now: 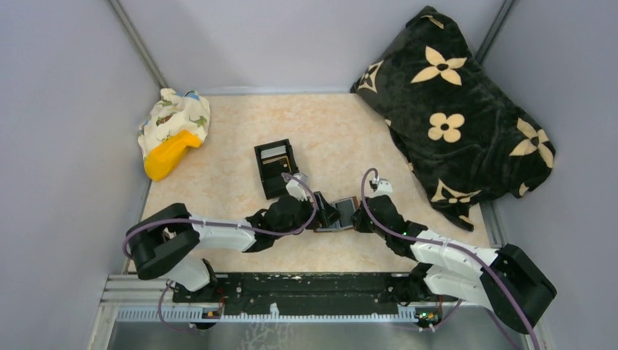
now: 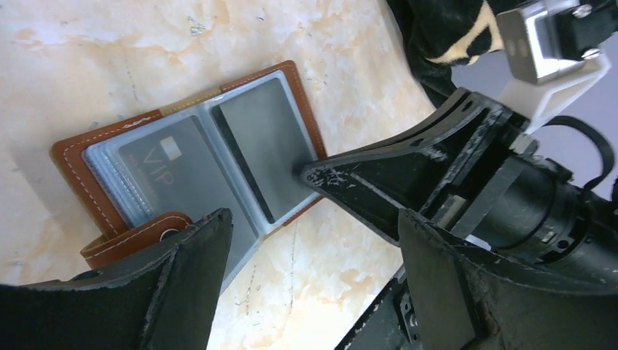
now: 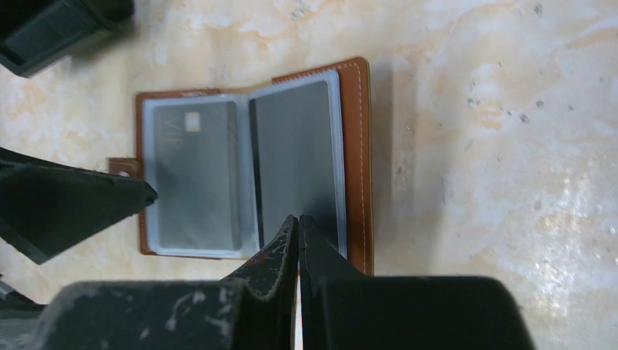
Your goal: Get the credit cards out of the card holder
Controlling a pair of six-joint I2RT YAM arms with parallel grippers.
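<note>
Two dark cards sit in the card holder [image 3: 357,160], which lies opened flat on the marbled table [image 3: 510,146] between the two grippers, clear sleeves facing up. One card, marked VIP [image 3: 193,175], fills the sleeve on the holder's tab side. The second card [image 3: 299,138], plain and dark, fills the sleeve of the opposite page.

The right gripper [image 3: 297,219] has its fingers pressed together with nothing between them. Its joined tips rest on that opposite page, close to the holder's outer edge; whether they bear down or merely touch cannot be told. The left gripper [image 2: 313,226], spread wide and empty, hovers low at the holder's tab side, with one finger over the brown tab [image 2: 135,237] and the other off the holder's edge.

Step in hand, as judged: the right gripper pins the holder while the left gripper approaches the first card. No card is out, so the task stands near its start.

The next move likely calls for the left fingers to close on an exposed card edge and draw the card along its sleeve while the right tips keep the holder from sliding. Which side of each sleeve is open cannot be made out, and the thin, flush cards offer little to pinch.

Beyond the holder's far edge stands a black box [image 1: 275,168]. A patterned cloth around a yellow object [image 1: 171,138] and a black flowered blanket [image 1: 452,109] lie well apart from the holder.
</note>
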